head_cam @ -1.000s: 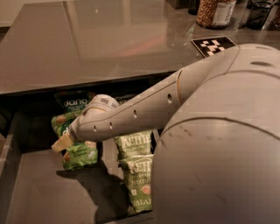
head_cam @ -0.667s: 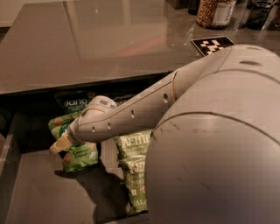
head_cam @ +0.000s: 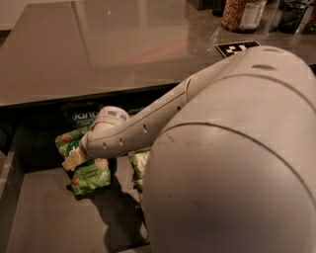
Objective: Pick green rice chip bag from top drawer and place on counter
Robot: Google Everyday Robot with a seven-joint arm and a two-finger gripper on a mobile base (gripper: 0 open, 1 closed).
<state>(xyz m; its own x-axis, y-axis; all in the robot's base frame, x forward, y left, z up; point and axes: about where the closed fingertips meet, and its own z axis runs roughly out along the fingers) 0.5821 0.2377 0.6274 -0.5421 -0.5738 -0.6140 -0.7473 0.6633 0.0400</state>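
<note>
The top drawer (head_cam: 49,217) is pulled open below the counter (head_cam: 98,49). The light green rice chip bag (head_cam: 89,174) lies on the drawer floor near the back left. My gripper (head_cam: 73,159) reaches down into the drawer and sits on the bag's upper left part, touching it. My pale arm runs from the right over the drawer, and its big shell fills the right of the view. A darker "dang" bag (head_cam: 79,116) stands behind, against the back of the drawer.
An olive-green chip bag (head_cam: 138,165) lies right of the rice chip bag, mostly hidden by my arm. On the counter's far right are a black-and-white tag (head_cam: 237,48), a jar of tan snacks (head_cam: 243,15) and a dark container (head_cam: 295,15).
My arm shell has swung left and covers more of the olive-green bags. The gripper stays on the rice chip bag, which has hardly moved.
</note>
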